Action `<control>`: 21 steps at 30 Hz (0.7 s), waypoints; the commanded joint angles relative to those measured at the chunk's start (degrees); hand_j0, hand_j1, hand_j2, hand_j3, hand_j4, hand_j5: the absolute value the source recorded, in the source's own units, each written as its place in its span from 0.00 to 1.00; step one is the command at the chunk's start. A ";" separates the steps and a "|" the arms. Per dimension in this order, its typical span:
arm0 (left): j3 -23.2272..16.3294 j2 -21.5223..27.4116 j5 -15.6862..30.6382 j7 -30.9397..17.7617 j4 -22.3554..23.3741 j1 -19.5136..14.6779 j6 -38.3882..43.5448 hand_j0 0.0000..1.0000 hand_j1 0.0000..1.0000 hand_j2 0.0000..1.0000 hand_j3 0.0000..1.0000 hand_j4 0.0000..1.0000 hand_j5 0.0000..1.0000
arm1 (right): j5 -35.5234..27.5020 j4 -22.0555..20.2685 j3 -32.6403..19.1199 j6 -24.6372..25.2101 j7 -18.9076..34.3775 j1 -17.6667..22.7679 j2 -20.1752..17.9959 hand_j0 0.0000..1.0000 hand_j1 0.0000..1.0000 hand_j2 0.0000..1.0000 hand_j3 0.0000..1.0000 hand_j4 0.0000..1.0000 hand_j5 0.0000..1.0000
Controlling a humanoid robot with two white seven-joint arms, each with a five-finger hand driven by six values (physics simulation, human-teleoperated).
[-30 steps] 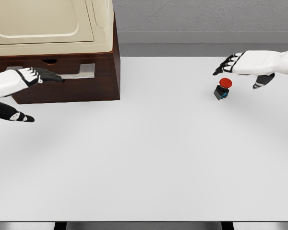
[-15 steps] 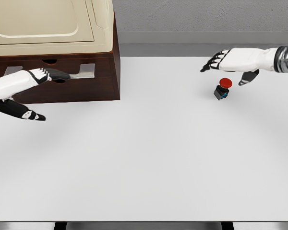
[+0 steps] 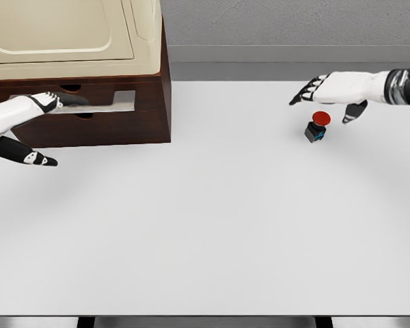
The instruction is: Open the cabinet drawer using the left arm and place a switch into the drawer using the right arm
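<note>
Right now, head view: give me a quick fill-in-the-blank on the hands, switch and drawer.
1. The switch has a ___ button on top.
2. The right hand hovers above the switch with fingers ___, holding nothing.
3. The left hand reaches to the drawer of the ___ cabinet.
4. The switch sits on the white ___.

Missing words: red; open; brown; table

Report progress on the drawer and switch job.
Done: nothing complete. The drawer looks at most slightly open. In hand: the left hand is at the drawer's front; the right hand hovers open above the switch, which sits on the table. Left: pull the drawer out, grasp the switch, place it inside.
</note>
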 commanded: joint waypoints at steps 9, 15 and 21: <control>-0.33 -3.77 0.88 -0.14 2.72 0.00 0.08 1.00 1.00 1.00 1.00 1.00 1.00 | -1.31 1.76 -0.06 0.01 -0.11 1.41 1.37 1.00 1.00 1.00 1.00 1.00 1.00; -0.42 -3.77 1.85 -0.14 4.83 0.00 0.08 1.00 1.00 1.00 1.00 1.00 1.00 | -1.22 2.99 0.03 0.01 0.06 2.29 2.43 1.00 1.00 1.00 1.00 1.00 1.00; -0.59 -5.70 1.76 -0.14 6.15 0.09 0.08 1.00 1.00 1.00 1.00 1.00 1.00 | -1.13 3.08 0.03 0.01 0.24 2.64 2.96 1.00 1.00 1.00 1.00 1.00 1.00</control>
